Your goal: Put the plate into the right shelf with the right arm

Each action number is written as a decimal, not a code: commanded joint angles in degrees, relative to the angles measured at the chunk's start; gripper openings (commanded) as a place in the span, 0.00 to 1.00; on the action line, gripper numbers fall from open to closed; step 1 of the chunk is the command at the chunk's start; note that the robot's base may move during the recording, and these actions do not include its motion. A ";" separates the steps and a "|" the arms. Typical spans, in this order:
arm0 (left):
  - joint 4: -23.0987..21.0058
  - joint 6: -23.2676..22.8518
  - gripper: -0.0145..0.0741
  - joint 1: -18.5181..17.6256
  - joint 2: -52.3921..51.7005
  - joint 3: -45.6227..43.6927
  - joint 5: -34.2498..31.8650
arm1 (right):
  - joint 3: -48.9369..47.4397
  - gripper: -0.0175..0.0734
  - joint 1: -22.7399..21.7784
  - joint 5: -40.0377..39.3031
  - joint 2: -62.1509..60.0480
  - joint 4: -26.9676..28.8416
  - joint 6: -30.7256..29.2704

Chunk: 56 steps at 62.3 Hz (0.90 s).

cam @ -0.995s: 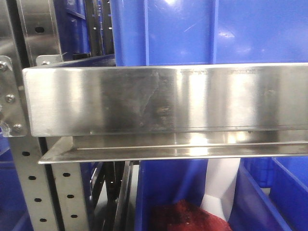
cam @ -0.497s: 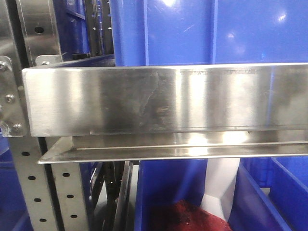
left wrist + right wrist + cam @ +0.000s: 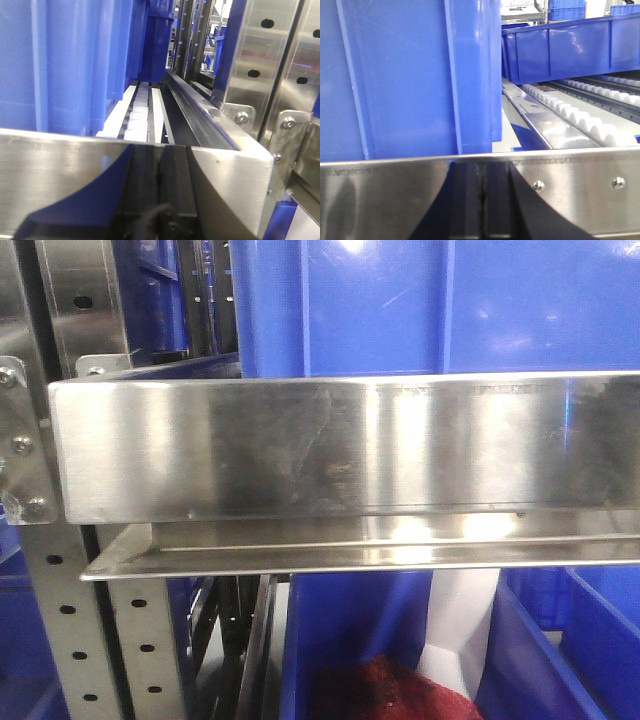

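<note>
No plate shows in any view, so where it sits cannot be told. Each wrist camera catches only a dark reflection in the shelf's steel ledge, the left end effector and right end effector looking pressed together, grip unclear. Blue bins crowd above, rollers run alongside, and something red lies in the lower bin.

Right shelf ledge: brushed stainless steel, reflective, with faint smudges and scuffs. Perforated upright: same bright metal, punched with oval holes; corner bracket fixed with metal bolts. Blue bins: smooth, glossy moulded plastic. Rollers: white plastic, smooth. Dark red item in the lower bin: matt, coarse, cloth-like texture.
</note>
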 commanded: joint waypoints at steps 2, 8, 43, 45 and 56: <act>0.01 -0.34 0.11 0.11 -0.36 0.43 -5.17 | -0.26 0.24 -0.28 -4.47 -0.77 -0.09 -0.75; 0.01 -0.34 0.11 0.11 -0.36 0.43 -5.17 | -0.26 0.24 -0.28 -4.40 -0.77 -0.09 -0.75; 0.01 -0.34 0.11 0.11 -0.36 0.43 -5.17 | -0.26 0.24 -0.28 -4.40 -0.77 -0.09 -0.75; 0.01 -0.34 0.11 0.11 -0.36 0.43 -5.17 | -0.26 0.24 -0.28 -4.40 -0.77 -0.09 -0.75; 0.01 -0.34 0.11 0.11 -0.36 0.43 -5.17 | -0.26 0.24 -0.28 -4.40 -0.77 -0.09 -0.75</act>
